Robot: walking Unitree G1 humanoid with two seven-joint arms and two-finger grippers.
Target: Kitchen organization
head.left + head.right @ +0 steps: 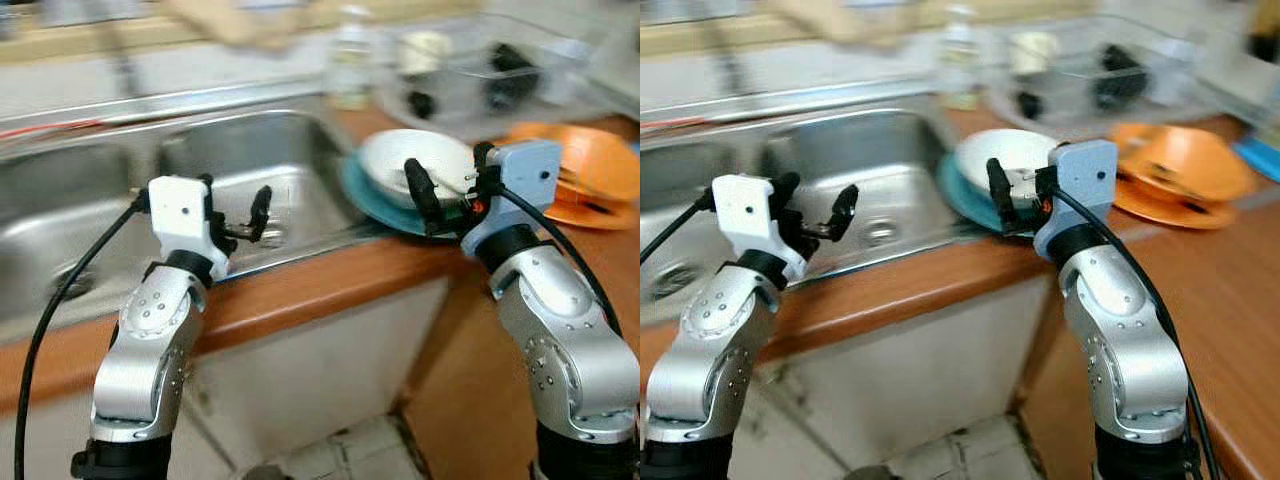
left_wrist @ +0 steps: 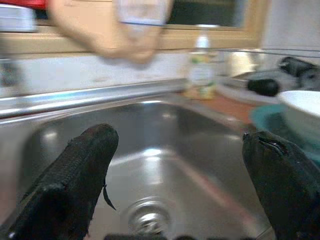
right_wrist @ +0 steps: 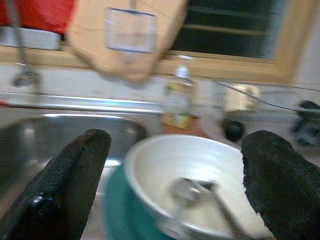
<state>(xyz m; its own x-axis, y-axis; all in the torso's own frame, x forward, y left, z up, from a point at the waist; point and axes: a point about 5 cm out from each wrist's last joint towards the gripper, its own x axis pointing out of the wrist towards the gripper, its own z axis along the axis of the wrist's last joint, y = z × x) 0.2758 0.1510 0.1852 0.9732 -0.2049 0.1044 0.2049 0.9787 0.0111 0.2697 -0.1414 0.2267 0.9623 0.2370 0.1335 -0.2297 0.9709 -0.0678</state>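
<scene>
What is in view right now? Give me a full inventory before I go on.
Stainless steel double sink: one, silver, set in the counter ahead.
Brown wooden counter: one, around the sink.
White round bowl: one, on the teal plate, with a metal spoon inside.
Teal round plate: one, right of the sink.
Orange plates: a stack, far right.
Clear bottle: one, behind the sink.
Left pincer: open, over the sink edge.
Right pincer: open, at the bowl.

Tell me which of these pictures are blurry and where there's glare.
Eye views: far counter smeared, arms sharper. Left wrist view: glare on the sink floor, bottle soft. Right wrist view: white bowl and spoon blurred.
</scene>
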